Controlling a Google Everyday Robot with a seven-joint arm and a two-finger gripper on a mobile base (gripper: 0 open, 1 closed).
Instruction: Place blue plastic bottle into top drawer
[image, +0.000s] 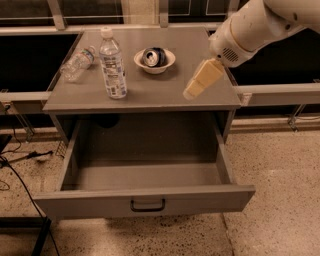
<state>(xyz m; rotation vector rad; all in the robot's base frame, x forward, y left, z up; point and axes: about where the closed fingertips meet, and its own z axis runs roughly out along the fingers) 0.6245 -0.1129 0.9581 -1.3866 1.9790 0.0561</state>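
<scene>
Standing upright on the left half of the desk, the blue plastic bottle rested on its base with its white cap on, set back a little from the desk's front edge. A smaller clear bottle lay on its side at the desk's left rear corner, close to the upright one but not touching it. A white bowl sat at the middle rear of the desk and held a dark can lying on its side.

The gripper hung over the right front part of the desk, tilted downward and to the left, with its tip near the desk's front edge. It touched none of the objects and was well apart from the blue plastic bottle. The fingers were wide open and held nothing. The white arm reached in from beyond the desk's right rear corner.

Below the desk's top, the top drawer stood open, pulled out toward the camera, so that its grey floor and side walls showed. A small black handle sat at the centre of its front panel. Dark cables ran over the speckled floor to the left of the desk.
</scene>
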